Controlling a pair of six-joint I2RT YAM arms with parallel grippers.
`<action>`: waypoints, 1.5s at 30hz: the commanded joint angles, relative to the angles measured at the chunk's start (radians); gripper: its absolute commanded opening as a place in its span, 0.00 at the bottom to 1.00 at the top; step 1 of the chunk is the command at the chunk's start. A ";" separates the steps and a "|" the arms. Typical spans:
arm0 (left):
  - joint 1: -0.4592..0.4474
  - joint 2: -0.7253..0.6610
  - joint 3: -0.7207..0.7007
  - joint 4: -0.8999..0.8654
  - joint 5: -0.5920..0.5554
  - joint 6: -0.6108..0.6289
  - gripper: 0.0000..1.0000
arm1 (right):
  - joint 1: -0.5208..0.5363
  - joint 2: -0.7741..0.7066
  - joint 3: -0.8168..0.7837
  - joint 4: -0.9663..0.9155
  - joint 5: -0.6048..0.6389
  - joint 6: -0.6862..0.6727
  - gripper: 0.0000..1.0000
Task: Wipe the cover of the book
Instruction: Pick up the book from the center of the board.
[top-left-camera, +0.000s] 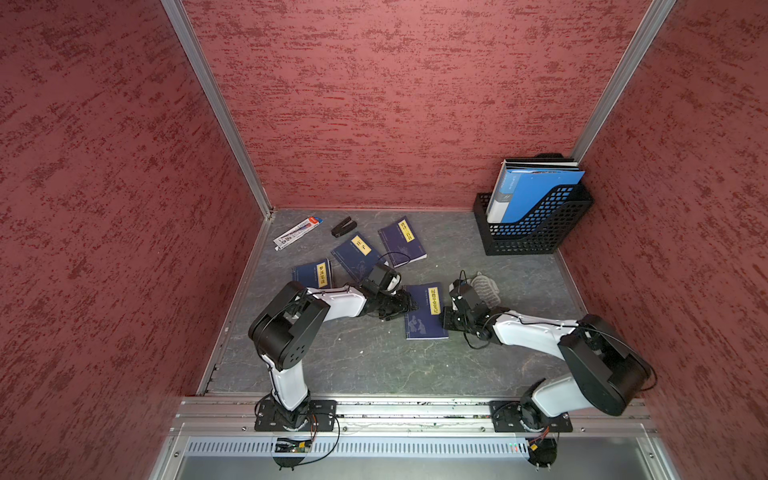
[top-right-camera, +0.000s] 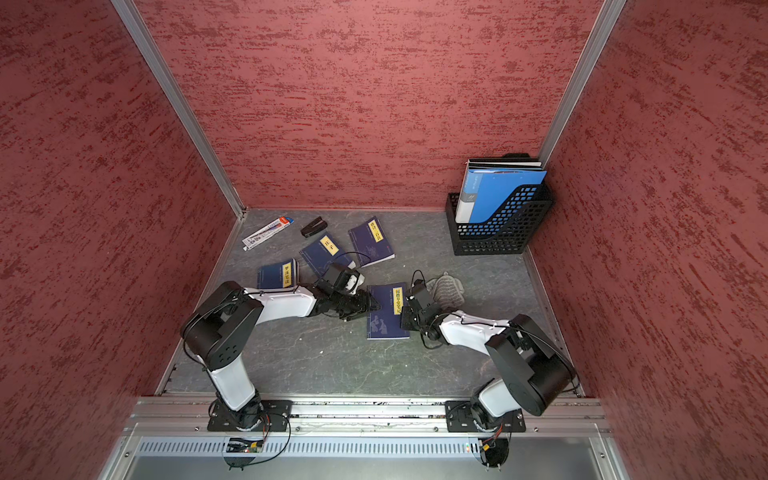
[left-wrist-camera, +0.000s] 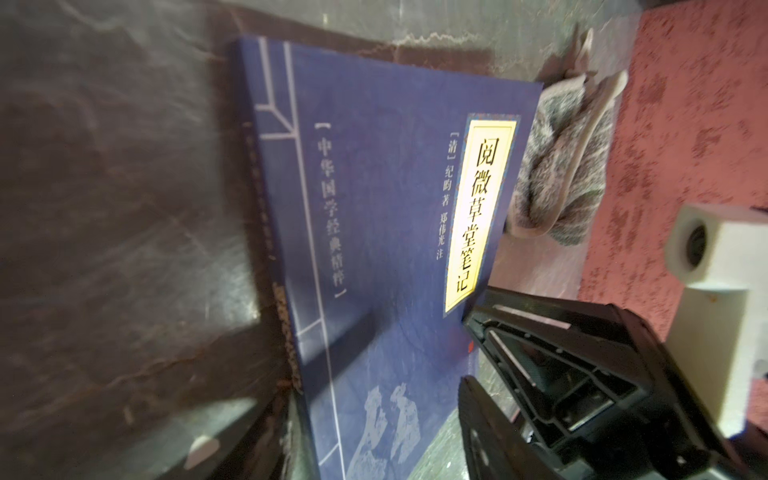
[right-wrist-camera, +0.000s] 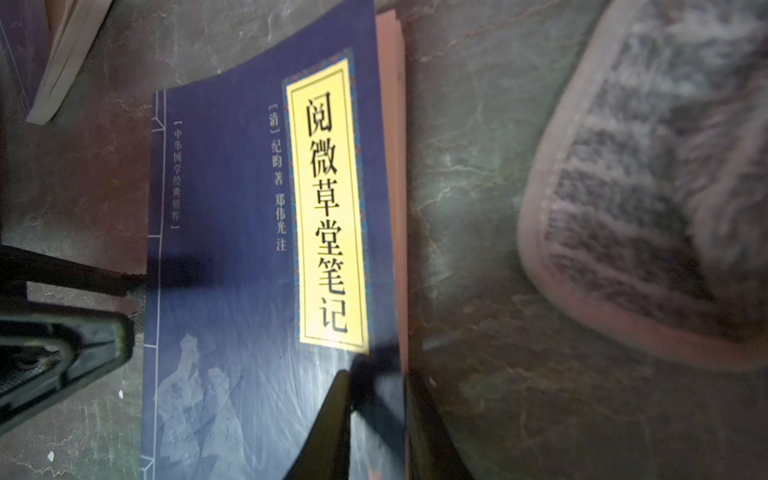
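The book (top-left-camera: 420, 318) lies flat, long axis toward the back wall (top-left-camera: 415, 104).

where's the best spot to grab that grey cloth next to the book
Probably pinch a raised fold on top of the grey cloth, coming straight down: it lies bunched on the table, its hem flat against it, leaving little to catch sideways.

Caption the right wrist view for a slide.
Right gripper straddles the page edge of the blue book; cloth lies nearby.
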 joint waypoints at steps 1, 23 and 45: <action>-0.005 -0.034 -0.005 0.155 0.081 -0.029 0.58 | 0.023 0.046 -0.031 -0.009 -0.028 0.014 0.21; 0.024 -0.079 0.005 -0.012 0.034 0.009 0.00 | 0.035 0.047 0.010 0.006 -0.013 -0.004 0.35; 0.773 -0.577 0.148 -0.803 0.339 0.446 0.00 | 0.027 0.028 0.202 -0.043 -0.008 -0.194 0.68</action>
